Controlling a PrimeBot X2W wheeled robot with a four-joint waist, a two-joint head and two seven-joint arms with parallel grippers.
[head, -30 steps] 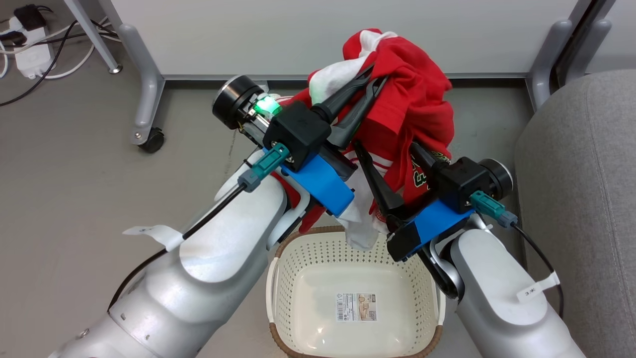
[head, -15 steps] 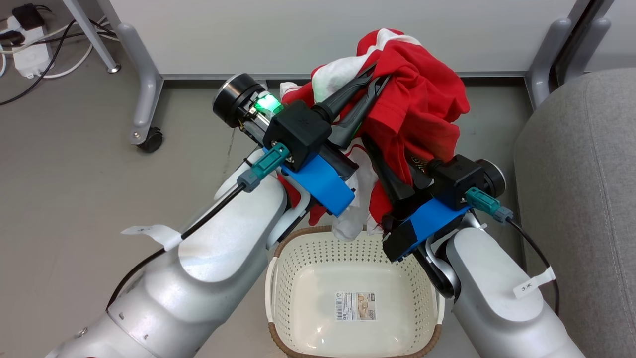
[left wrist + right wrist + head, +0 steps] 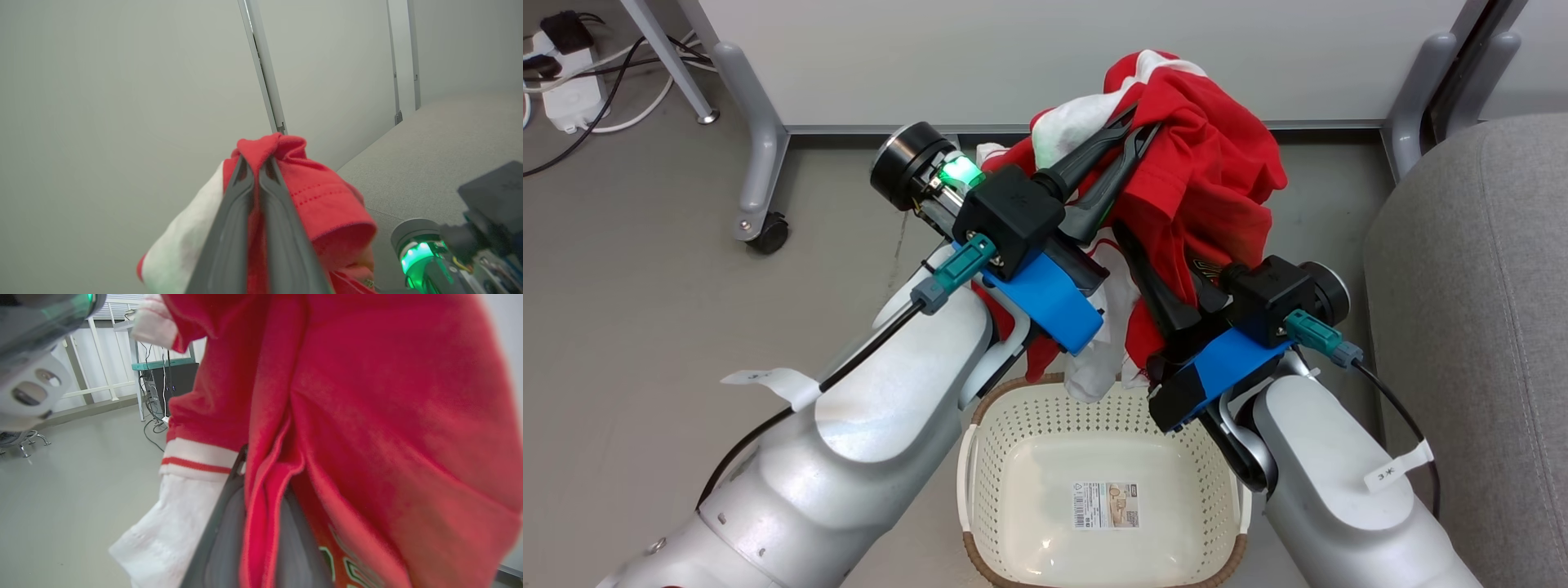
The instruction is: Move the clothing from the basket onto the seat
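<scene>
The red and white jersey (image 3: pixel 1205 175) hangs bunched in the air above the far end of the cream basket (image 3: pixel 1045 425), its white end dangling just over the brown rim. My left gripper (image 3: pixel 1137 131) is shut on a red fold at the top of the bundle; the left wrist view shows that gripper (image 3: pixel 256 163) pinching the jersey (image 3: pixel 322 200). My right gripper (image 3: pixel 1131 245) reaches up from the lower right, tips buried in cloth. In the right wrist view this gripper (image 3: pixel 255 506) is shut on a red fold of the jersey (image 3: pixel 367 416). The basket holds nothing but its label (image 3: pixel 1104 505). The grey seat (image 3: pixel 1478 327) lies to the right.
A white partition on grey legs stands behind, with a caster (image 3: pixel 768 233) at the left and another leg (image 3: pixel 1413 122) next to the seat. A power strip and cables (image 3: pixel 564 90) lie on the floor at upper left. Grey floor spreads to the left.
My right gripper's fingers have come together on the jersey. The jersey's hanging white end is still just over the basket rim.
</scene>
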